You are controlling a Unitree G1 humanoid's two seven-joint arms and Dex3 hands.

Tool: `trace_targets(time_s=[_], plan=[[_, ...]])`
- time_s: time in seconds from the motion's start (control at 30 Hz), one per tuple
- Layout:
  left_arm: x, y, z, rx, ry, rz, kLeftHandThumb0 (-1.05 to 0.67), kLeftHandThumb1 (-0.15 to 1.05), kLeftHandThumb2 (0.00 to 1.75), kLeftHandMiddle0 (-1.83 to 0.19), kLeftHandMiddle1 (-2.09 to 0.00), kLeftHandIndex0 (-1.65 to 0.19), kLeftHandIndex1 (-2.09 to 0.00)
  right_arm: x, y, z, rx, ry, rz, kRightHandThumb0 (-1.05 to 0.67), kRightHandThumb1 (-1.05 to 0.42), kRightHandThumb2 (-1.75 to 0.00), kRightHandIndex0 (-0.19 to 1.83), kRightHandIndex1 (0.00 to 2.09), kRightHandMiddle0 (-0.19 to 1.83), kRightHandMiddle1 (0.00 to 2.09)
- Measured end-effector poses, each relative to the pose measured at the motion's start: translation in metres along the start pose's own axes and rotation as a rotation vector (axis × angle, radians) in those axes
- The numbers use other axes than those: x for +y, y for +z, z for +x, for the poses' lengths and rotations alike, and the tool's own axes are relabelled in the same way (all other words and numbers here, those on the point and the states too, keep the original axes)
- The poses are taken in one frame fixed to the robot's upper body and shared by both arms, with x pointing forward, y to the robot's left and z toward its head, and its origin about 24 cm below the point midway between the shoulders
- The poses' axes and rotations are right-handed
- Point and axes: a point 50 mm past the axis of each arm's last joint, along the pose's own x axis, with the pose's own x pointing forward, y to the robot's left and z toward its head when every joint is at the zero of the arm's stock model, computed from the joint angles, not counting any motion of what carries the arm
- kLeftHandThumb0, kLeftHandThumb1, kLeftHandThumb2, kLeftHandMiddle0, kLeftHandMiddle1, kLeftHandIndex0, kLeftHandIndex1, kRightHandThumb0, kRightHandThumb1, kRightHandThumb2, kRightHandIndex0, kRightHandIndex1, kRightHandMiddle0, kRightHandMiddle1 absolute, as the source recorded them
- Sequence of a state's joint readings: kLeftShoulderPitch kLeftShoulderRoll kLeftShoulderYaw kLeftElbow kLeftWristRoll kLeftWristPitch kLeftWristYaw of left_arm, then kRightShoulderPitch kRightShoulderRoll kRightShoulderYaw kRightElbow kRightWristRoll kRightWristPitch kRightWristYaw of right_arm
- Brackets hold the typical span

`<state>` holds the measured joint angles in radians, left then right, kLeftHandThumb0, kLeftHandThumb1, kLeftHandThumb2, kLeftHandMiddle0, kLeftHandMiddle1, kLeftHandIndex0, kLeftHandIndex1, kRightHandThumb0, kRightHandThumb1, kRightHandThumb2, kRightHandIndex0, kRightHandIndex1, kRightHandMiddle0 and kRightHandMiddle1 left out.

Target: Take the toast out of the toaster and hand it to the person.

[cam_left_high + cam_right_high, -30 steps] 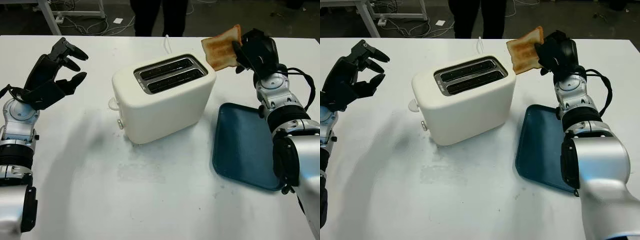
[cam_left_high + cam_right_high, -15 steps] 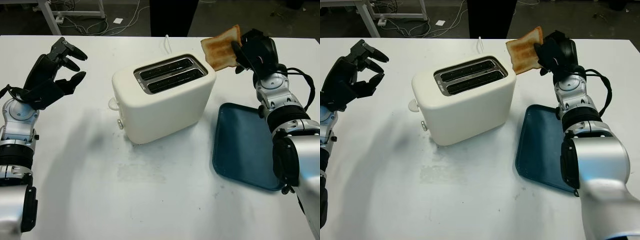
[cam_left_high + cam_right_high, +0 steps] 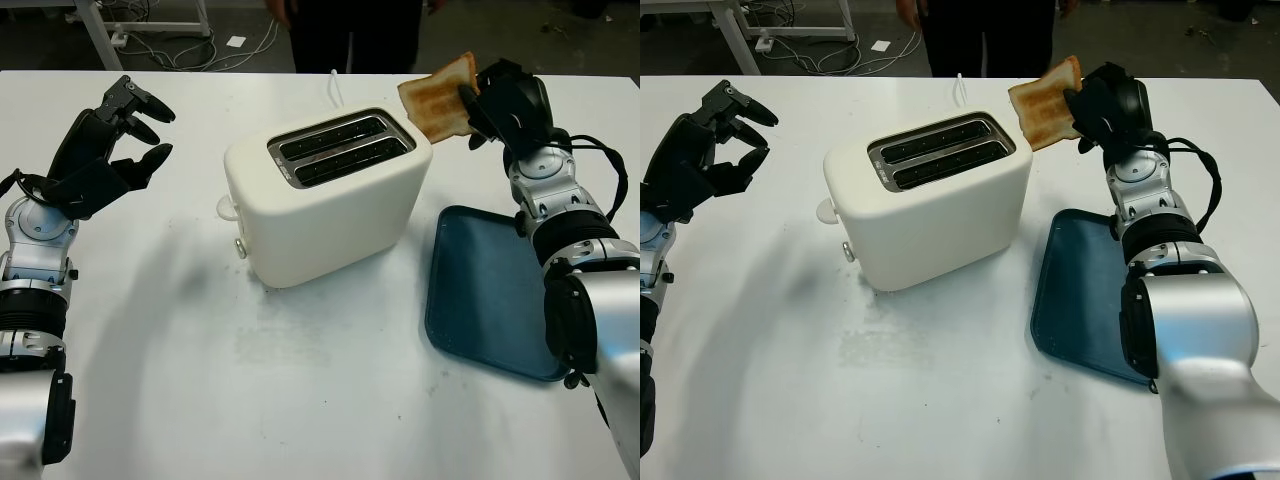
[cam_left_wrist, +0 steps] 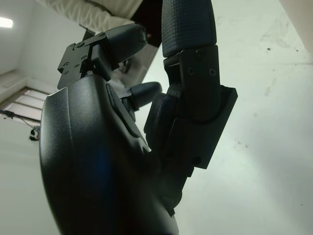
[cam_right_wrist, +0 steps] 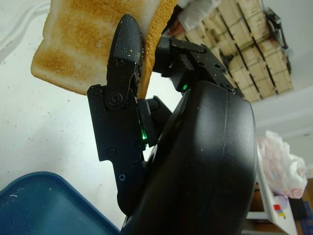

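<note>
A browned slice of toast (image 3: 437,98) hangs in the air just right of the white toaster (image 3: 325,195), behind its far right corner. My right hand (image 3: 497,96) is shut on the toast's right edge, and the toast (image 5: 83,44) shows pinched between the black fingers (image 5: 124,58) in the right wrist view. The toaster's two slots (image 3: 340,150) look dark. A person in dark clothes (image 3: 350,35) stands beyond the table's far edge, behind the toaster. My left hand (image 3: 105,150) is open, raised over the left side of the table.
A dark blue tray (image 3: 495,290) lies flat on the white table (image 3: 300,390) to the right of the toaster, under my right forearm. A white cord (image 3: 335,88) runs from behind the toaster to the far edge.
The toast and my right hand have shifted slightly left. The person behind the table has moved, now standing wider with hands showing at the top edge. My left hand has stayed put.
</note>
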<state>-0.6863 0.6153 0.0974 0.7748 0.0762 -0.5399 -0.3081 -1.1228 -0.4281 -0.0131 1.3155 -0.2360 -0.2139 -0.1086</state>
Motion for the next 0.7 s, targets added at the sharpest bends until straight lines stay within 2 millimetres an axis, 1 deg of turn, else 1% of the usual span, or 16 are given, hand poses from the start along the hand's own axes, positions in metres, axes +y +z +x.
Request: trace_targets(time_s=[0.23, 0.33, 0.37, 0.4, 0.47, 0.5, 0.57, 0.6, 0.63, 0.67, 0.7], plan=[[-0.0001, 0.0, 0.0, 0.0, -0.001, 0.0, -1.05, 0.92, 0.56, 0.0, -1.71, 0.0, -1.55, -0.0002, 0.0002, 0.0001, 0.0, -0.002, 0.001, -0.32, -0.92, -0.39, 0.92, 1.75, 0.71, 1.75], [-0.0002, -0.0002, 0.0, 0.0, -0.001, -0.003, -1.05, 0.92, 0.53, 0.0, -1.7, 0.0, -1.53, -0.0003, 0.0002, 0.0001, 0.0, -0.003, 0.002, -0.32, -0.92, -0.38, 0.85, 1.75, 0.63, 1.73], [-0.0003, -0.0004, -0.0001, 0.001, -0.001, -0.003, -1.05, 0.92, 0.53, 0.0, -1.69, 0.0, -1.53, -0.0004, 0.0002, 0.0001, 0.0, -0.004, 0.005, -0.31, -0.92, -0.38, 0.82, 1.75, 0.64, 1.62], [-0.0003, -0.0004, -0.0001, 0.001, -0.001, -0.003, -1.05, 0.92, 0.54, 0.0, -1.69, 0.0, -1.53, -0.0007, 0.0001, 0.0001, 0.001, -0.006, 0.008, -0.31, -0.92, -0.38, 0.82, 1.75, 0.64, 1.55], [-0.0004, -0.0004, -0.0001, 0.001, -0.001, -0.003, -1.05, 0.92, 0.55, 0.0, -1.69, 0.0, -1.53, -0.0009, 0.0002, 0.0001, 0.001, -0.008, 0.009, -0.31, -0.92, -0.37, 0.82, 1.75, 0.58, 1.66], [-0.0004, -0.0004, -0.0001, 0.001, -0.001, -0.002, -1.05, 0.92, 0.55, 0.0, -1.7, 0.0, -1.53, -0.0009, 0.0002, 0.0001, 0.001, -0.008, 0.009, -0.31, -0.92, -0.37, 0.85, 1.75, 0.62, 1.71], [-0.0004, -0.0004, -0.0001, 0.002, -0.001, -0.002, -1.05, 0.92, 0.56, 0.0, -1.7, 0.0, -1.53, -0.0008, 0.0002, 0.0001, 0.0, -0.008, 0.008, -0.32, -0.92, -0.39, 0.9, 1.75, 0.7, 1.74], [-0.0004, -0.0004, -0.0001, 0.002, 0.0, -0.002, -1.05, 0.92, 0.56, 0.0, -1.7, 0.0, -1.53, -0.0007, 0.0003, 0.0001, 0.0, -0.007, 0.005, -0.32, -0.92, -0.39, 0.89, 1.75, 0.7, 1.74], [-0.0003, -0.0004, -0.0001, 0.002, 0.001, -0.002, -1.05, 0.92, 0.56, 0.0, -1.7, 0.0, -1.53, -0.0006, 0.0003, 0.0001, 0.0, -0.006, 0.003, -0.32, -0.92, -0.38, 0.79, 1.71, 0.66, 1.72], [-0.0003, -0.0004, -0.0001, 0.002, 0.001, -0.002, -1.05, 0.92, 0.56, 0.0, -1.7, 0.0, -1.53, -0.0005, 0.0003, 0.0001, 0.0, -0.006, 0.003, -0.31, -0.92, -0.38, 0.72, 1.56, 0.66, 1.57], [-0.0003, -0.0004, -0.0001, 0.002, 0.001, -0.002, -1.05, 0.92, 0.55, 0.0, -1.69, 0.0, -1.53, -0.0006, 0.0003, 0.0001, 0.0, -0.007, 0.005, -0.31, -0.92, -0.37, 0.7, 1.61, 0.67, 1.53]])
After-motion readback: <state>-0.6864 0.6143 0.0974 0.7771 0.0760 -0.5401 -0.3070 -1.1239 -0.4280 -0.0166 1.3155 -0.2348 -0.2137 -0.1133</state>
